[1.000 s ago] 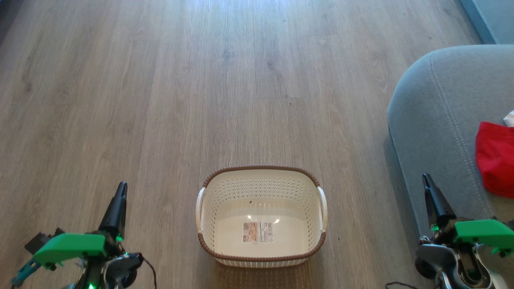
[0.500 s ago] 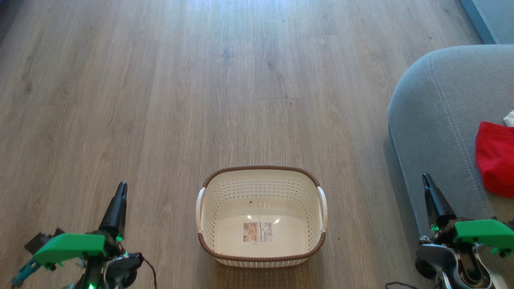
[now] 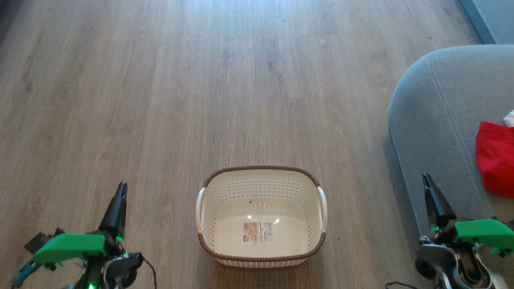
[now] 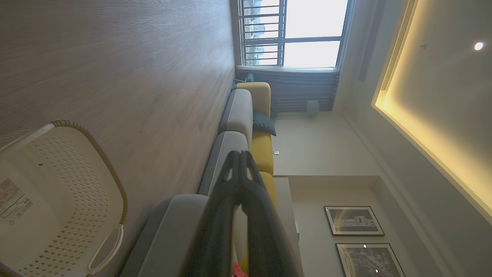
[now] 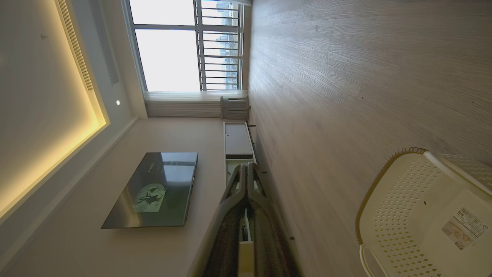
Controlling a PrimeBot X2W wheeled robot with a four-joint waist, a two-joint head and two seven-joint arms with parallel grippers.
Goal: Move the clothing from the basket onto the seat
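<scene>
Nothing has changed over the last second: from the head camera every item sits exactly where it was, and neither arm has moved. My left fingers [image 3: 115, 210] are pressed together on nothing at the near left, above bare floor [image 3: 160, 100]. My right fingers [image 3: 435, 204] are just as closed and empty at the near right, beside the near edge of the seat [image 3: 433, 120]. Both wrist cameras confirm it: the left fingers [image 4: 225, 215] and the right fingers [image 5: 230, 227] each meet at the tips with nothing between them. The basket [image 3: 261, 167] stands on the floor between the arms, and I can see straight down to the label sticker [image 3: 257, 232] on its bottom, so nothing is left inside. The red garment [image 3: 496, 156] lies on the seat at the right edge of the head view, and a corner of the white cloth [image 3: 510, 118] lies just beyond it, also on the cushion. Both are cut off by the frame, so I cannot tell how they are spread. This stillness, with the arms back at their resting places, reads to me as the job being finished. The clothing is out of the basket and on the seat, and I see nothing more to pick up.
</scene>
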